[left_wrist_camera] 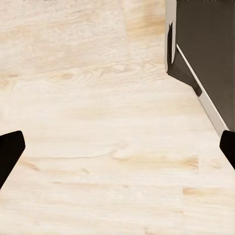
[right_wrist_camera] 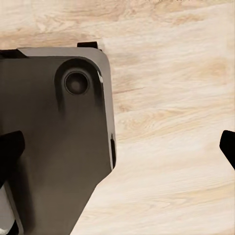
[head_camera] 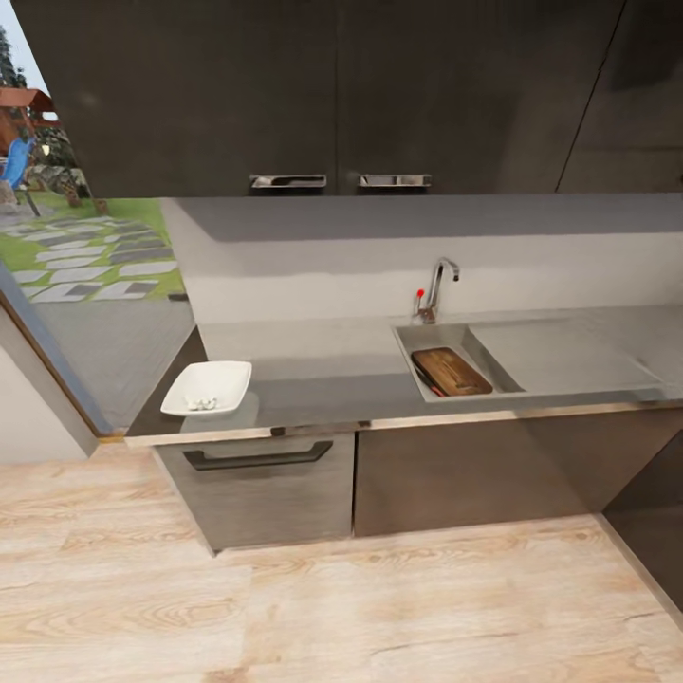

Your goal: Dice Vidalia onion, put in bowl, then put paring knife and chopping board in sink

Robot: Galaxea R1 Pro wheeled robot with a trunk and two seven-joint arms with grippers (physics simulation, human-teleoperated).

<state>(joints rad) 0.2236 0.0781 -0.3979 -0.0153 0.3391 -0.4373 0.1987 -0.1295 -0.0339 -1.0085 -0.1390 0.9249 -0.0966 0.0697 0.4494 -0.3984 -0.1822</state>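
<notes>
In the head view the grey countertop (head_camera: pixel 313 379) holds the white bowl (head_camera: pixel 207 387) at its left end, with small pale pieces (head_camera: pixel 201 403) inside. The whole Vidalia onion is out of view. To the right, the steel sink (head_camera: pixel 410 340) holds the brown chopping board (head_camera: pixel 452 370), and the paring knife (head_camera: pixel 429 381) lies along the board's left edge. My left gripper (left_wrist_camera: pixel 117 147) is open over wooden floor, holding nothing. The right gripper (right_wrist_camera: pixel 117 147) is open too, above a dark grey part of my base (right_wrist_camera: pixel 58 147).
A chrome tap (head_camera: pixel 436 289) stands behind the basin, and a drainboard (head_camera: pixel 560 356) runs to its right. Dark wall cabinets (head_camera: pixel 332 95) hang above. A drawer handle (head_camera: pixel 258 458) sits below the bowl. A glass door (head_camera: pixel 85 285) is at the left, and wooden floor (head_camera: pixel 332 607) lies before the cabinets.
</notes>
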